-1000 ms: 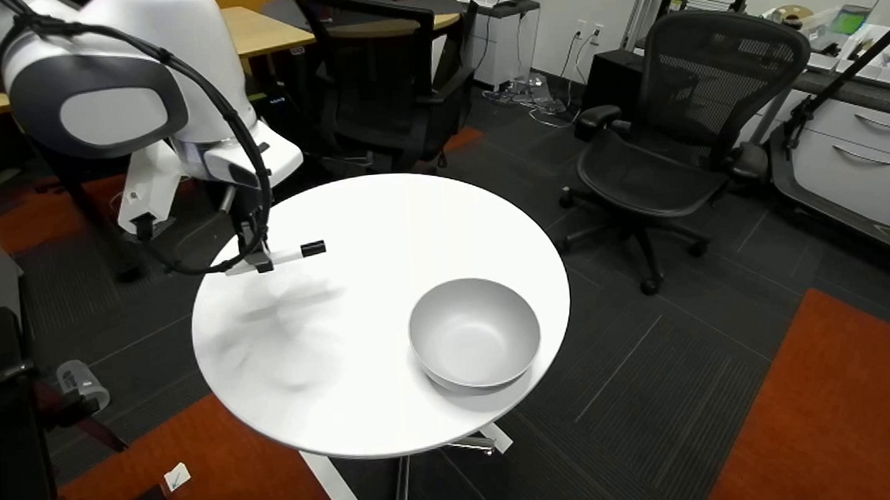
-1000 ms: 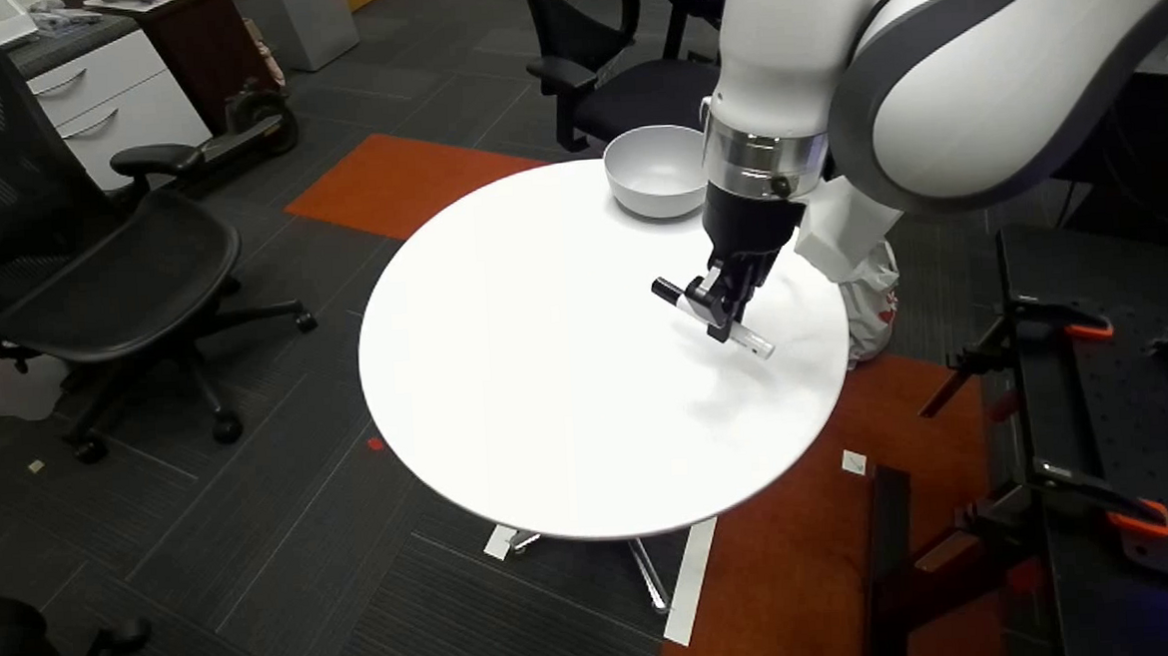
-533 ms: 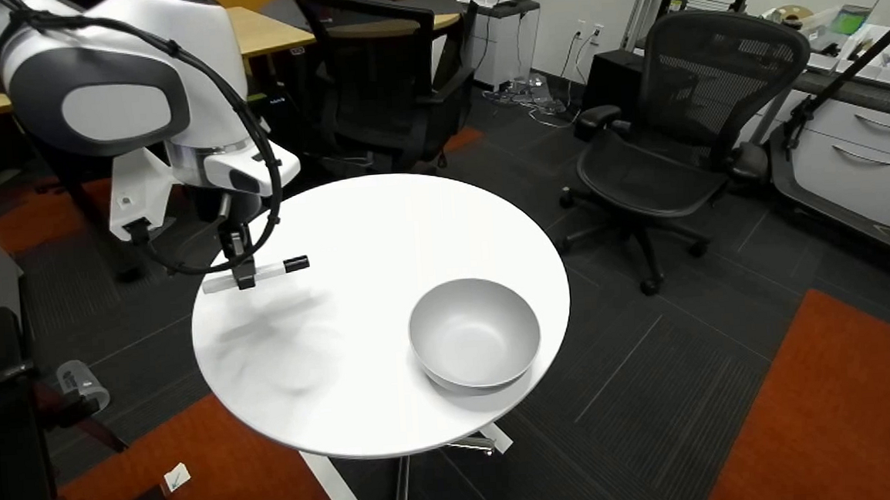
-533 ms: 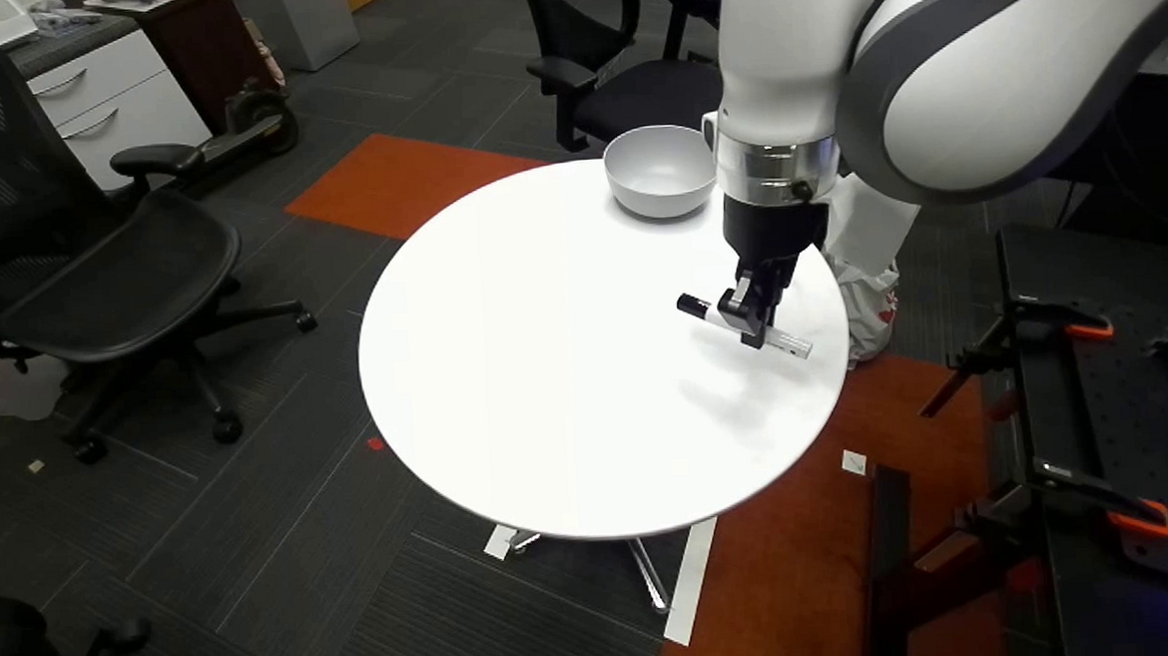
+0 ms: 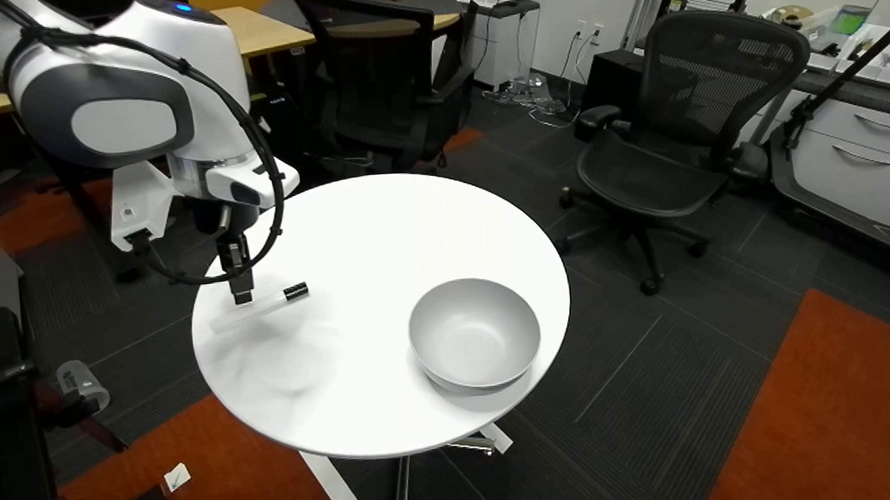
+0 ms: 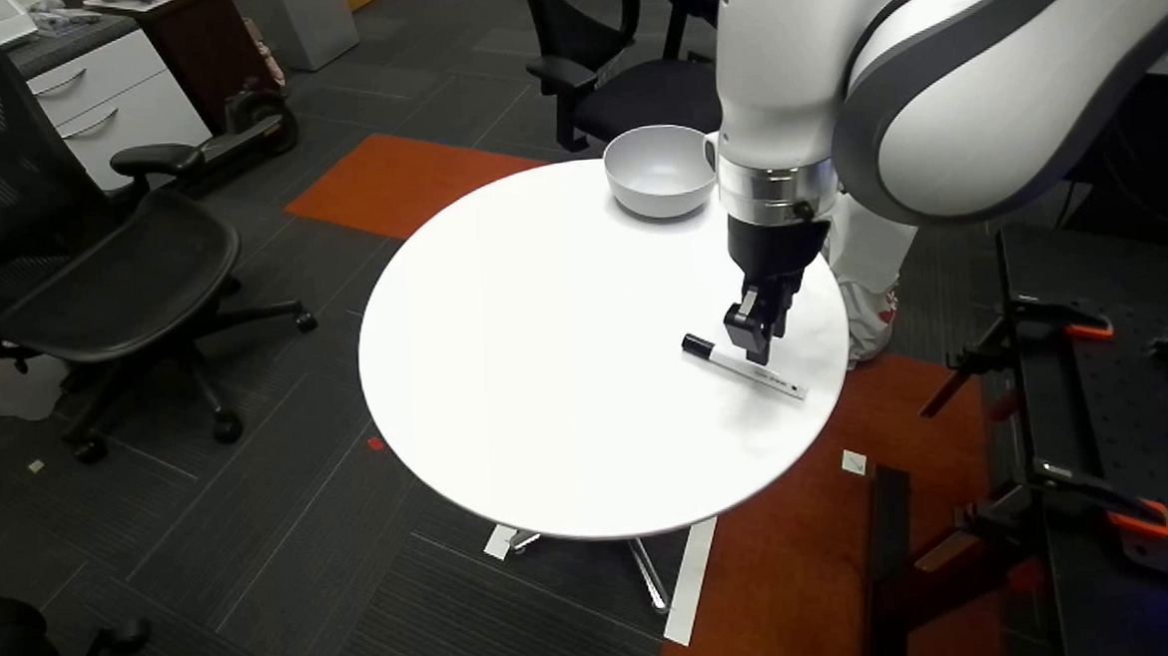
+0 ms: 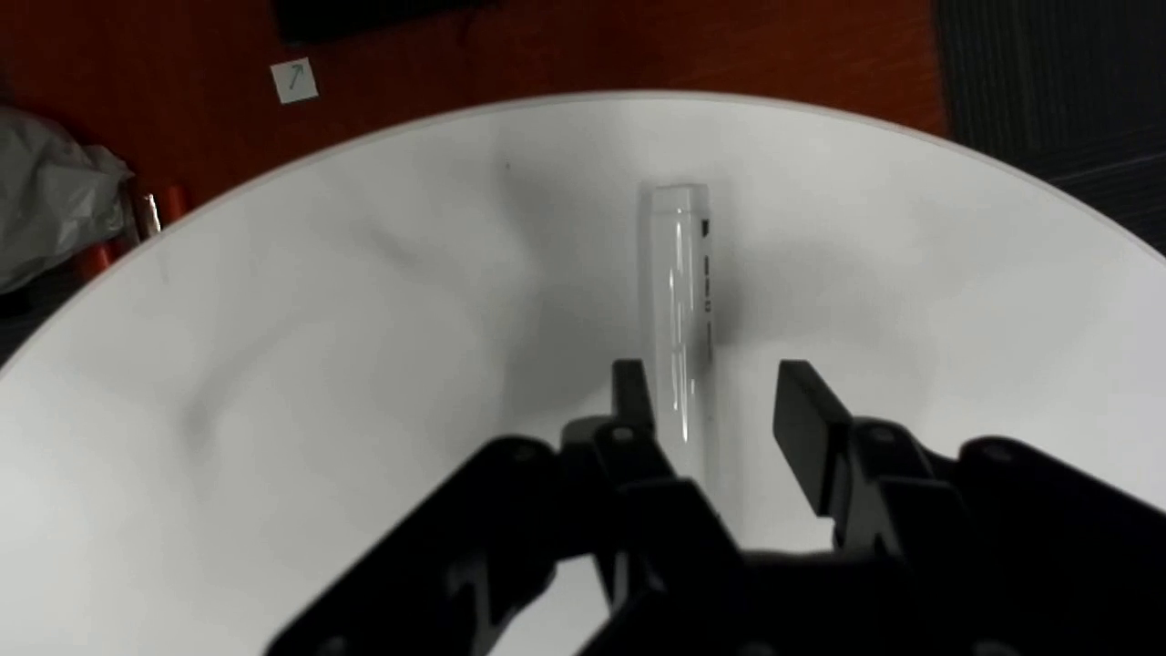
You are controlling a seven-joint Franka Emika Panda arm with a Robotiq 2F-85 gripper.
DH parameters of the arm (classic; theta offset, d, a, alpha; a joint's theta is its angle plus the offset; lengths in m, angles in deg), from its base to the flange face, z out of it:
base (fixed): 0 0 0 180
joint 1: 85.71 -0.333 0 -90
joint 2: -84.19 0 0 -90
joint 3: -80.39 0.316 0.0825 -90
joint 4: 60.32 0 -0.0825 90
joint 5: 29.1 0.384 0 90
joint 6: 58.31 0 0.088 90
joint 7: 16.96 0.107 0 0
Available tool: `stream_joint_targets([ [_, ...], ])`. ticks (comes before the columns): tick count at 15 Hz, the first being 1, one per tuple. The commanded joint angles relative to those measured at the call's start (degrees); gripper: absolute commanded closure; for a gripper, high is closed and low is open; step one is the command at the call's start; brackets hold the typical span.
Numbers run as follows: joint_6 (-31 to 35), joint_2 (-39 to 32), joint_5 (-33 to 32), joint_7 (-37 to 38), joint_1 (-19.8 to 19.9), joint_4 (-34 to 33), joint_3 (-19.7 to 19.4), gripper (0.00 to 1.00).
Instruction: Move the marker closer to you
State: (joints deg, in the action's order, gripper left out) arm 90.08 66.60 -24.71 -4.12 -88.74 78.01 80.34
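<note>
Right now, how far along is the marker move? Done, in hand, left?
Done: the marker, clamped half a second ago, now lies on the white table.
In hand: the release; the gripper is open, with the marker showing between its jaws in the wrist view.
Left: probably just lifting the gripper clear. Whether the marker is close enough, these views don't settle.

White-barrelled, black-capped marker (image 6: 743, 368), flat on the round white tabletop (image 6: 546, 370), white end near the edge
</note>
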Motion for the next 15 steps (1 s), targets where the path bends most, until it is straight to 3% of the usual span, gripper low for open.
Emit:
stream_joint_targets([
  [1, -2.1, -0.2, -0.8, 0.7, -0.4, -1.0, -0.4, 0.25],
  [5, -1.3, 0.1, -0.7, 1.2, -0.8, 0.0, -0.3, 0.00],
  [15, -0.2, -0.5, 0.0, 0.0, -0.7, 0.2, 0.1, 0.00],
])
